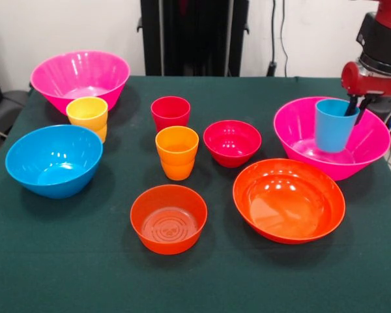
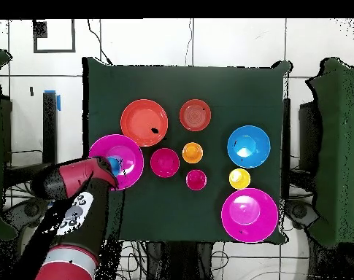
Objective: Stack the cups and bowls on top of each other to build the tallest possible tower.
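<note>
only the blue cup (image 1: 335, 125) stands in a pink bowl (image 1: 313, 153), the claw (image 1: 356, 107) closed on its rim; everything else sits unstacked on the bench (image 1: 65, 261).

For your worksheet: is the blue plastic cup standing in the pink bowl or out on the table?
In: the blue plastic cup stands upright inside the right-hand large pink bowl, below the gripper.

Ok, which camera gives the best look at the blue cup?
The front view: the blue cup stands upright inside the pink bowl, the gripper at its rim. Overhead, the arm covers part of it.
</note>
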Robot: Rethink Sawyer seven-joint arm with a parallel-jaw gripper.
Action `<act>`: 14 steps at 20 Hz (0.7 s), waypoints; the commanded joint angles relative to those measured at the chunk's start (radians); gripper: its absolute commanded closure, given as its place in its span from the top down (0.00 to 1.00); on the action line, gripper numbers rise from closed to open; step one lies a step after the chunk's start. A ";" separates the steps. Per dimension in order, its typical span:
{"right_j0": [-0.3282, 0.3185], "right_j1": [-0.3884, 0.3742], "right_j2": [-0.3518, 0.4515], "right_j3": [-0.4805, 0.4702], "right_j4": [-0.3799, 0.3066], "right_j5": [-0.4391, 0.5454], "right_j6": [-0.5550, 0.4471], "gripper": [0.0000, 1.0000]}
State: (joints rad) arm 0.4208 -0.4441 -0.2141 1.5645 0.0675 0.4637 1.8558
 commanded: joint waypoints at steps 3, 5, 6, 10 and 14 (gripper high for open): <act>0.000 0.057 0.030 -0.045 0.014 0.019 0.171 0.00; -0.003 0.056 0.029 -0.036 0.011 0.009 0.163 0.00; -0.005 0.056 0.029 -0.032 0.009 0.005 0.160 0.00; -0.010 0.063 0.038 -0.029 0.017 -0.011 0.161 0.00; 0.002 0.061 0.041 -0.034 0.028 0.003 0.172 0.00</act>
State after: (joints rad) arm 0.4304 -0.4068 -0.2417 1.5629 0.0675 0.4639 1.8558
